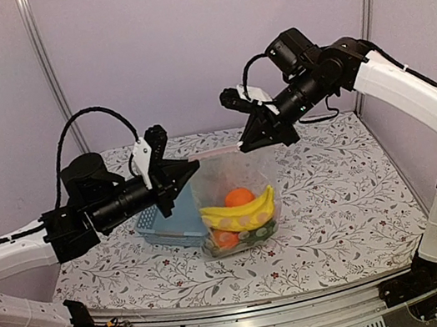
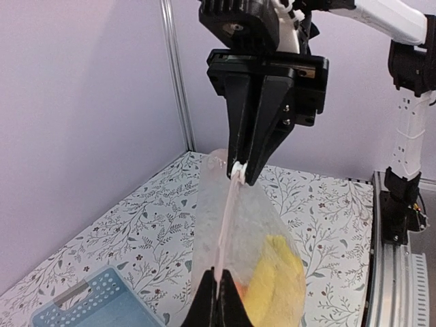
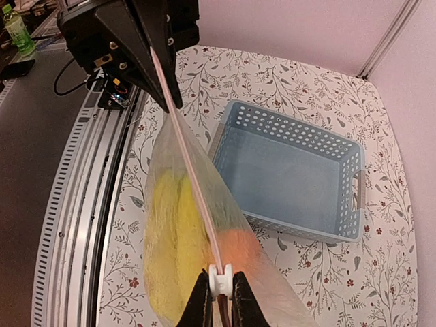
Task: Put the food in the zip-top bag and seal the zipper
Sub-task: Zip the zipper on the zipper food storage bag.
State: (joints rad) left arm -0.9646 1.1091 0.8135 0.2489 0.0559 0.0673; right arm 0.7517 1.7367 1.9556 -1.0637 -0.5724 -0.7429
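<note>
Hanging between the two claws, the bag [image 1: 232, 180] stands upright over the table [image 1: 342, 192], its lower end down on the flowered cloth just beside the blue basket [image 1: 160, 223]. The food is inside, at the bottom of the bag: yellow bananas [image 1: 240, 211] lie across the front, an orange piece [image 1: 239, 196] sits behind them, and red and green bits show underneath.

The zipper [image 1: 217, 156] runs as a taut, nearly level strip along the top edge from one claw to the other. The left claw [image 1: 194, 166] is pressed together on the zipper's left end, with no gap between its fingers in its own wrist view. The right claw [image 1: 243, 144] is clamped on the other end; its wrist view shows the fingertips [image 3: 201, 300] squeezing a small white piece on the strip. Along the stretch between the claws the strip looks like one thin line, though whether it is fully sealed I cannot tell.
</note>
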